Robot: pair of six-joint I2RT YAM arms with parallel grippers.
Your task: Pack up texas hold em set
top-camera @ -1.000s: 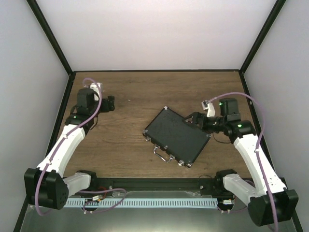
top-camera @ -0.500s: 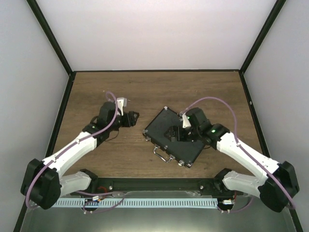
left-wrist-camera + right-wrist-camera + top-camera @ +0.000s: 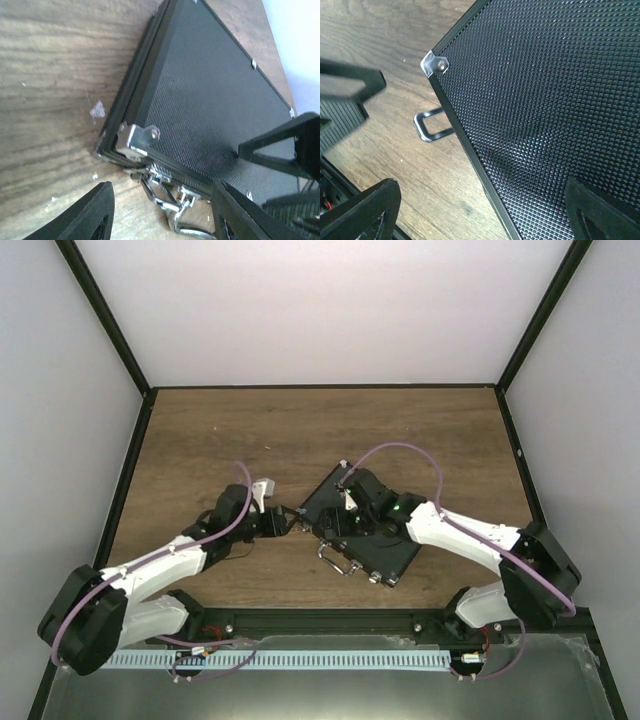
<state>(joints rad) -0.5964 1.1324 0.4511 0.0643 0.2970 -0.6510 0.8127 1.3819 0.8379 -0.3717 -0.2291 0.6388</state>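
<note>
Woodgrain covers the table (image 3: 220, 440) in the top view, and one small black case (image 3: 392, 552) lies shut on it near the middle, turned at an angle, with its single silver wire handle (image 3: 338, 560) facing the near edge. Two arms reach in. The left tool (image 3: 288, 522) sits low just beside the case's left corner, and the right tool (image 3: 345, 525) hangs over the lid, with its arm hiding much of the case's middle.

From the left wrist, the case (image 3: 200, 85) shows a finely pebbled black lid with a dark frame, one silver corner bracket (image 3: 137, 140) and shiny latch hardware (image 3: 170, 192) along its front edge; how many latches I cannot tell. The left tool (image 3: 161, 185) has its two black fingers apart with nothing between them, the latched corner just ahead. White specks dot the table (image 3: 50, 75).

From the right wrist, the dimpled lid (image 3: 545, 100) fills most of the picture, with one riveted silver corner (image 3: 435, 64) and the handle (image 3: 430, 127) jutting over the wood. The right tool (image 3: 480, 185) spreads wide above the lid's edge, gripping nothing.
</note>
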